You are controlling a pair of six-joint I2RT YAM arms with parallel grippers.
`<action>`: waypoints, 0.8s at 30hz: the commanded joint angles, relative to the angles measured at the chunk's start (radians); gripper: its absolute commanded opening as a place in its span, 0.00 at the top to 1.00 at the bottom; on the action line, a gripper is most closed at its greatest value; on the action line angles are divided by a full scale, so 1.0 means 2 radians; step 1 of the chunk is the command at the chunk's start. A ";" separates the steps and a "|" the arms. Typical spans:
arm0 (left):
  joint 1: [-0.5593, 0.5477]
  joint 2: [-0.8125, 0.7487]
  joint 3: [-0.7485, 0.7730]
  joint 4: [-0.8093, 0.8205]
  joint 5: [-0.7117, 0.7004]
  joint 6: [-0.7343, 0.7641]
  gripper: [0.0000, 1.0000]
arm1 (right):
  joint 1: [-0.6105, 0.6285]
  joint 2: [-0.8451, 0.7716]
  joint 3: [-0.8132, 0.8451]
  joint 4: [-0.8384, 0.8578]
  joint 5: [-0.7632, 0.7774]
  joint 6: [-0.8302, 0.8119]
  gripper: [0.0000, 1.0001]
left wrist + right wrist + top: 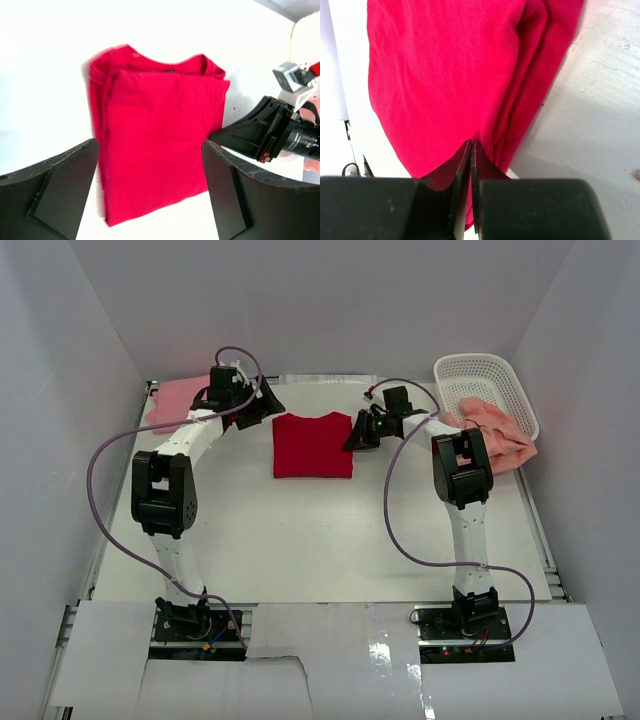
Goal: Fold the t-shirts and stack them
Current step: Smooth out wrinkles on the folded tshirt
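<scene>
– Checking status: where's the red t-shirt (312, 445)?
– Flat on the table (300, 540), centre, between my 2 arms. Folded to a rectangle, collar toward the far side.
– Left gripper (149, 147)?
– Spread wide, clear of the cloth. It sits just beside the shirt's far-left corner. Its camera looks across the shirt with 1 finger at each side of the frame.
– Right gripper (471, 145)?
– Pressed together, tips over the shirt's right edge. Can't tell if any fabric is caught between them.
– Other 2 shirts?
– Pink t-shirt (180, 400) lies at the far left of the table, partly hidden behind my left arm. Salmon-peach t-shirt (497, 432) is crumpled over the near rim of the white basket (485, 375) at the far right, and hangs out next to my right arm.
– Stack?
– Not yet. All 3 shirts lie well apart, and only the red and pink ones are folded flat.
</scene>
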State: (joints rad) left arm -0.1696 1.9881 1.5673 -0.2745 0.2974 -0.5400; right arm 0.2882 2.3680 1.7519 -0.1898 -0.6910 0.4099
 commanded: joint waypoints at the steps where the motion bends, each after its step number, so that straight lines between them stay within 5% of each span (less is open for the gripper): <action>1: 0.015 0.001 0.018 -0.050 -0.003 0.042 0.05 | -0.005 -0.043 0.000 -0.006 -0.003 -0.013 0.91; 12: 0.020 0.069 0.009 -0.015 0.066 0.069 0.12 | -0.008 -0.172 -0.044 -0.011 0.010 -0.020 0.57; 24: 0.020 0.127 0.028 0.002 0.098 0.054 0.16 | -0.012 -0.240 -0.081 -0.026 0.008 -0.037 0.56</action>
State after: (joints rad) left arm -0.1246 2.2032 1.6028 -0.2691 0.4683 -0.4328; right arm 0.2729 1.9057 1.6268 -0.2298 -0.6689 0.3618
